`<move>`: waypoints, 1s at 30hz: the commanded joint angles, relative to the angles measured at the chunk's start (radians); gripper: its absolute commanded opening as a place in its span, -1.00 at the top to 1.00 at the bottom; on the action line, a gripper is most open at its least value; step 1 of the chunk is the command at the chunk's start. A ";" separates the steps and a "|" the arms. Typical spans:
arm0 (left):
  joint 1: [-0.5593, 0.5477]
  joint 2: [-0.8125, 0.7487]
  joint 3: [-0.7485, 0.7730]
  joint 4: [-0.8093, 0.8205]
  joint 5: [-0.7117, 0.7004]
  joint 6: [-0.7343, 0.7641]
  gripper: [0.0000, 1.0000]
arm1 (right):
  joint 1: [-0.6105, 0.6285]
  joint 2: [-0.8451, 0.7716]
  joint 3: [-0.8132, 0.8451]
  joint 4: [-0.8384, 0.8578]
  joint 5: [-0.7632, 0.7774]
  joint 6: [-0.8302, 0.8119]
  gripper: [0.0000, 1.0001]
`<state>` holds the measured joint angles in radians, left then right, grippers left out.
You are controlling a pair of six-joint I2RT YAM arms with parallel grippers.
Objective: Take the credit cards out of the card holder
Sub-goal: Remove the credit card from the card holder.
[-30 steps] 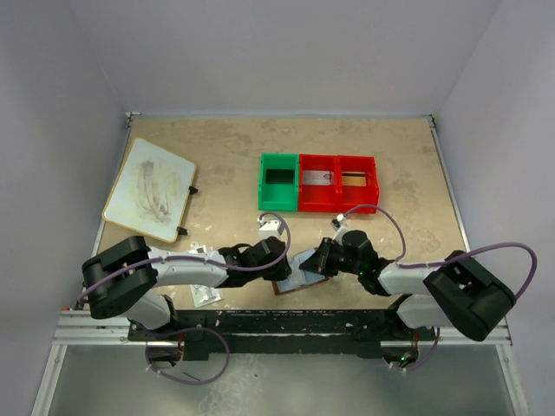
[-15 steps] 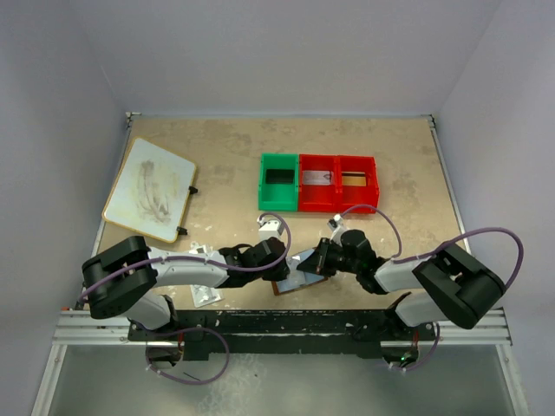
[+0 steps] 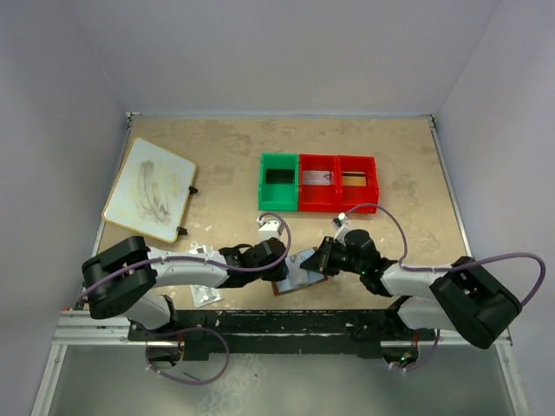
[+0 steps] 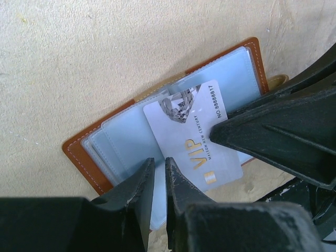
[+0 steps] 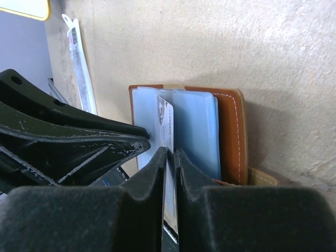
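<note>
- The card holder lies open on the table, close to the near edge and between the two arms.
- It is brown on the outside and has soft blue-grey pockets inside.
- A silver card sticks partway out of one pocket. It has "VIP" and a number on it.
- The right gripper has its two fingers squeezed together on the edge of the silver card.
- The left gripper has its fingers almost together, with a thin blue-grey pocket sheet of the card holder pinched between them.
- The two grippers are very near each other, one on each side of the card holder.
- I cannot see a gold card in any view.
- Farther back on the table sit a green bin and red bins in a row, touching each other.
- A white board lies at the far left, well apart from the card holder.
</note>
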<state>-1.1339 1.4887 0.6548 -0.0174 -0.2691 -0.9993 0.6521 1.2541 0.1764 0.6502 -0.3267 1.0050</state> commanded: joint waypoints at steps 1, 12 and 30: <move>-0.003 0.020 0.011 -0.067 -0.018 0.037 0.76 | -0.006 0.011 -0.003 0.008 -0.006 -0.020 0.70; -0.004 0.015 0.006 -0.072 -0.022 0.030 0.77 | -0.006 0.141 0.010 0.202 -0.086 -0.022 0.42; -0.004 0.005 0.005 -0.087 -0.036 0.031 0.79 | -0.005 0.251 0.003 0.325 -0.136 0.020 0.60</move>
<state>-1.1339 1.4902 0.6590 -0.0254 -0.2726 -0.9989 0.6476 1.4887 0.1753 0.9039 -0.4335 1.0241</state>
